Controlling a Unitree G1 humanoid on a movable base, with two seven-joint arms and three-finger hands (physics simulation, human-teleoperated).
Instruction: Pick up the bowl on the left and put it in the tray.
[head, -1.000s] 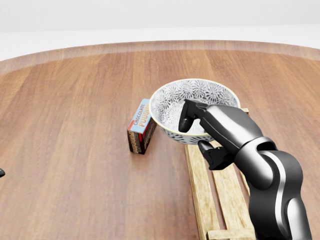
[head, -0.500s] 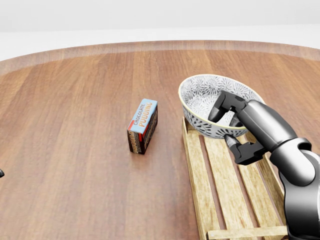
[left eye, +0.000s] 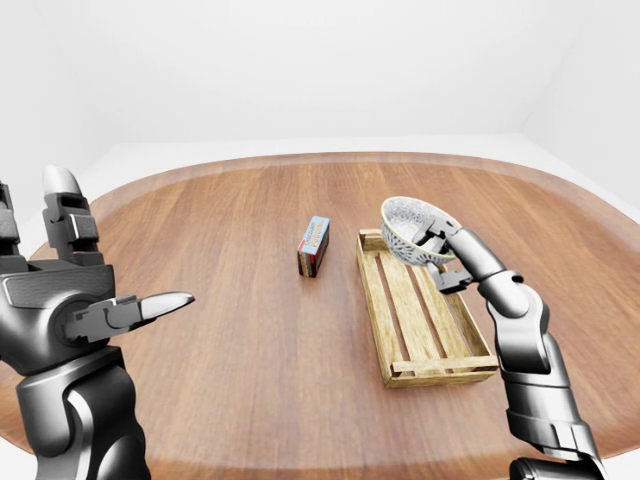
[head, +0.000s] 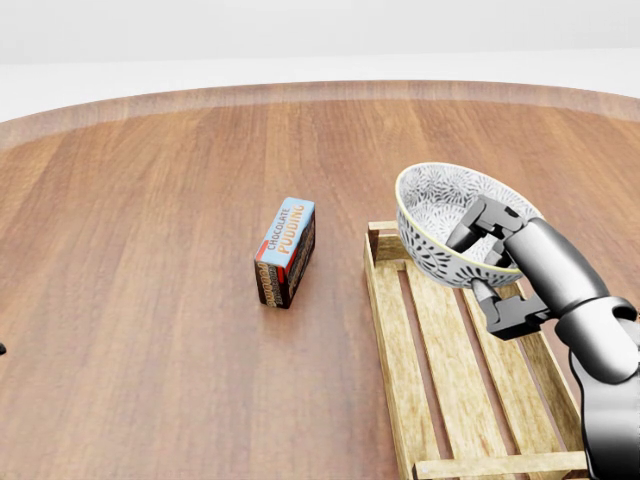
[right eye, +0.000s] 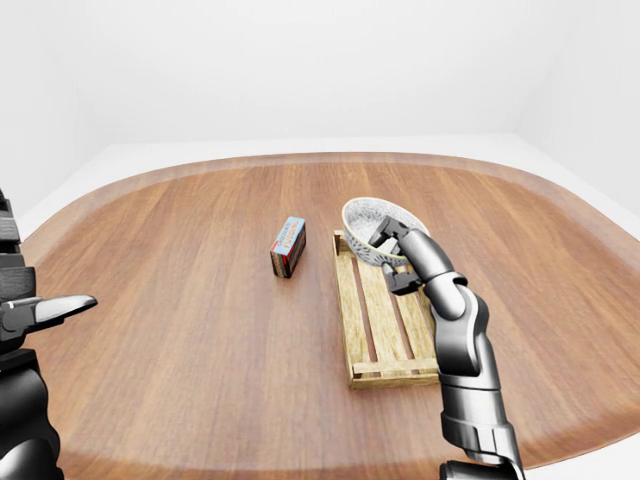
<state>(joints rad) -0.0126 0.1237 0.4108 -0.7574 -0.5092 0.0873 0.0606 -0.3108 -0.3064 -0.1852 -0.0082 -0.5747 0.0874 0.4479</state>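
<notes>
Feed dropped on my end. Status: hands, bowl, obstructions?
Right hand shut on bowl, tilted, held over top end of tray in head view. Left hand open, raised, empty. Pudding box stands left of tray, apart from it.

The bowl (head: 440, 215) is white with a dark leafy pattern inside and out and a pale yellow rim. My right hand (head: 510, 268) grips its right wall and holds it over the far end of the tray (head: 440, 360), tipped so its mouth faces up and to the right. The tray is a long, shallow crate of light wooden slats, lying flat and running near to far at the right of the scene.
</notes>
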